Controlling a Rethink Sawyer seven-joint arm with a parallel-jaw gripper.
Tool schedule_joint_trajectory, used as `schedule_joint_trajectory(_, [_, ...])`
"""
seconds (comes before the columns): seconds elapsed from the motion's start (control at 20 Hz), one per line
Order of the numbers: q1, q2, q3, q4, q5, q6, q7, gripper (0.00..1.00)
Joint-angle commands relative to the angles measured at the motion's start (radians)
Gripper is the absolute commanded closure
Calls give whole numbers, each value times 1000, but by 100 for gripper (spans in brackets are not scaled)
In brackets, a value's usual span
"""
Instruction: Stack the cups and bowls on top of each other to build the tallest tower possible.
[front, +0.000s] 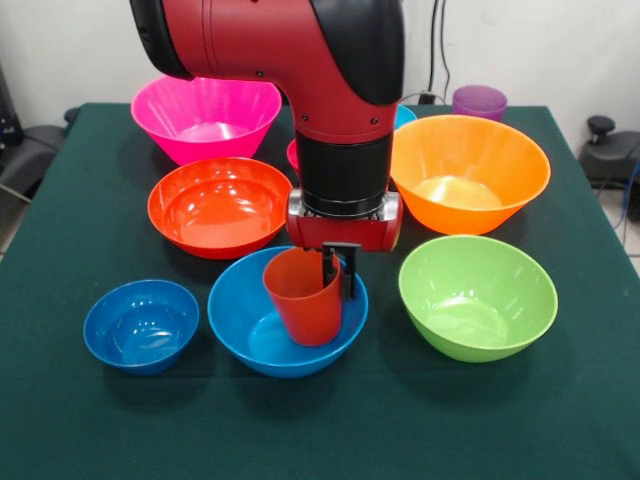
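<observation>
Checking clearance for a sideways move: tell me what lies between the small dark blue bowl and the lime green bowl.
In the front view, the sky-blue bowl lies between the small dark blue bowl and lime green bowl, with the orange-red cup in it.

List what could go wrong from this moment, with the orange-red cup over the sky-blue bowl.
1. The orange-red cup hangs tilted in the gripper, one finger inside its rim. If let go like this, it may tip over in the sky-blue bowl rather than stand.
2. The bowl's floor is curved and glossy, so the cup could slide off centre and give a poor base.
3. Pulling the finger up could drag the cup's rim and topple it.
</observation>
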Motion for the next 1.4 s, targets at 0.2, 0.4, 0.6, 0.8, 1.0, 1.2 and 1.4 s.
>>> schedule_joint_trajectory(0.2, [-23, -12, 99, -17, -19, 20, -18, 100])
schedule_joint_trajectory(0.4, [-25, -11, 99, -27, -21, 32, -25, 100])
schedule_joint_trajectory(0.6, [-27, -13, 100, -19, -23, 25, -23, 100])
schedule_joint_trajectory(0.8, [-28, -8, 105, -34, -34, 26, -42, 100])
schedule_joint_trajectory(1.0, [-35, -3, 119, -44, -41, 26, -67, 0])
schedule_joint_trajectory(1.2, [-43, -7, 134, -33, -38, -6, -57, 0])
schedule_joint_trajectory(1.4, [-36, -12, 124, -29, -29, -3, -24, 0])
